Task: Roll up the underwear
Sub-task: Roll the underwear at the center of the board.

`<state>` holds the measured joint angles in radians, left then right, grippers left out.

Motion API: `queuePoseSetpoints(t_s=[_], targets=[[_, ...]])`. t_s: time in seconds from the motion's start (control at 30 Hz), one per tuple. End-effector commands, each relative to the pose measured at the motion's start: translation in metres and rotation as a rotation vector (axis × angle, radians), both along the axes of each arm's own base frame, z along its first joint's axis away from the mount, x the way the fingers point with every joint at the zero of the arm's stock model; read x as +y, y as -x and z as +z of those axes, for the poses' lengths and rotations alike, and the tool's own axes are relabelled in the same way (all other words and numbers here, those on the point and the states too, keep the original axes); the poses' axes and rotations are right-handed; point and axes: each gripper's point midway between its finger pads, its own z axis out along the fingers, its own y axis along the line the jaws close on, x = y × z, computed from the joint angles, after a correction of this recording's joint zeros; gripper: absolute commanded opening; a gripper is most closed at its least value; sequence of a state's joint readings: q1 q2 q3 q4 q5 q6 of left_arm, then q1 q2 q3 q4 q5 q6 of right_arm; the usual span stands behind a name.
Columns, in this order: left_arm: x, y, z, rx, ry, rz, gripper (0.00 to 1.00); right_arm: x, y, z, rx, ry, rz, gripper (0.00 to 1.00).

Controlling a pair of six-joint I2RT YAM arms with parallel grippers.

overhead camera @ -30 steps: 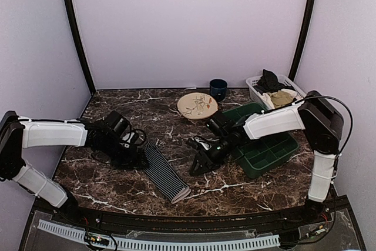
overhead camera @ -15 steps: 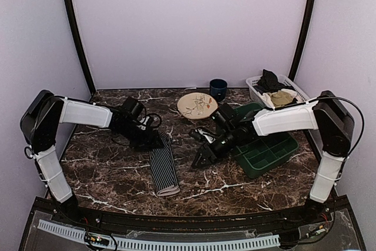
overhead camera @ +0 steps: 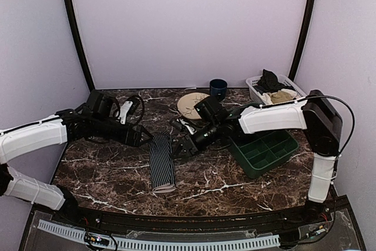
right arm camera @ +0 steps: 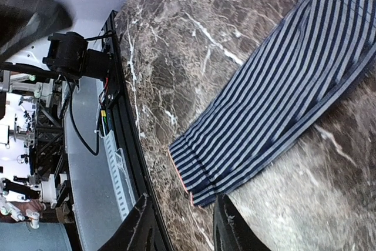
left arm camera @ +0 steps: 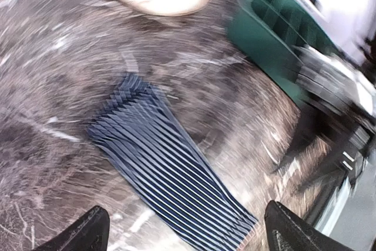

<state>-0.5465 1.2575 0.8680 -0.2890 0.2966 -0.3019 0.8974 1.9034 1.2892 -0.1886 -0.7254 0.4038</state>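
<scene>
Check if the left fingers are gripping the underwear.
No, the left fingers are spread wide apart with nothing between them, and the underwear lies flat below them, untouched.

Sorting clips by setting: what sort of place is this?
Probably a lab test booth, not a home: plain lilac walls enclose a marble-look table, with two robot arms beside folded underwear.

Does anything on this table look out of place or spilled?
Nothing looks spilled or damaged. The navy pinstriped cloth underwear lies flat as a folded strip, not yet rolled. Only the white plastic basket, far right, looks untidy, with dark and tan clothes heaped in it.
</scene>
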Motion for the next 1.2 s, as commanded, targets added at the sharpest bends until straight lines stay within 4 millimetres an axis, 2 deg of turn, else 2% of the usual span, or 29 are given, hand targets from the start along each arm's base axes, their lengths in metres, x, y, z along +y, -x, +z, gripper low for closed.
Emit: queuePoseSetpoints(t_s=[0.0, 0.03, 0.07, 0.17, 0.27, 0.47, 0.6, 0.7, 0.87, 1.0, 1.17], targets=[[-0.007, 0.048, -0.018, -0.111, -0.180, -0.184, 0.94, 0.037, 0.013, -0.001, 0.037, -0.059, 0.081, 0.26], [-0.009, 0.057, -0.017, -0.147, -0.213, -0.236, 0.94, 0.043, 0.022, -0.004, 0.089, -0.063, 0.112, 0.18], [-0.012, 0.065, -0.016, -0.203, -0.256, -0.306, 0.94, 0.048, 0.025, -0.006, 0.098, -0.065, 0.132, 0.16], [-0.021, 0.090, -0.014, -0.331, -0.322, -0.486, 0.90, 0.056, 0.033, -0.028, 0.135, -0.038, 0.175, 0.12], [-0.029, 0.108, -0.019, -0.437, -0.378, -0.617, 0.84, 0.055, 0.040, -0.050, 0.159, -0.005, 0.198, 0.08], [-0.050, 0.139, -0.065, -0.504, -0.480, -0.838, 0.73, 0.040, 0.048, -0.102, 0.204, 0.084, 0.207, 0.03], [-0.066, 0.145, -0.089, -0.561, -0.547, -0.906, 0.68, 0.021, 0.048, -0.126, 0.225, 0.146, 0.171, 0.02], [-0.070, 0.139, -0.103, -0.584, -0.595, -0.911, 0.63, 0.009, 0.049, -0.132, 0.244, 0.161, 0.146, 0.02], [-0.073, 0.134, -0.120, -0.596, -0.643, -0.928, 0.62, -0.001, 0.052, -0.131, 0.244, 0.174, 0.137, 0.01], [-0.072, 0.141, -0.142, -0.562, -0.678, -0.981, 0.60, -0.001, 0.052, -0.127, 0.248, 0.167, 0.115, 0.01], [-0.081, 0.149, -0.147, -0.579, -0.673, -1.014, 0.57, 0.000, 0.048, -0.121, 0.260, 0.161, 0.057, 0.01]])
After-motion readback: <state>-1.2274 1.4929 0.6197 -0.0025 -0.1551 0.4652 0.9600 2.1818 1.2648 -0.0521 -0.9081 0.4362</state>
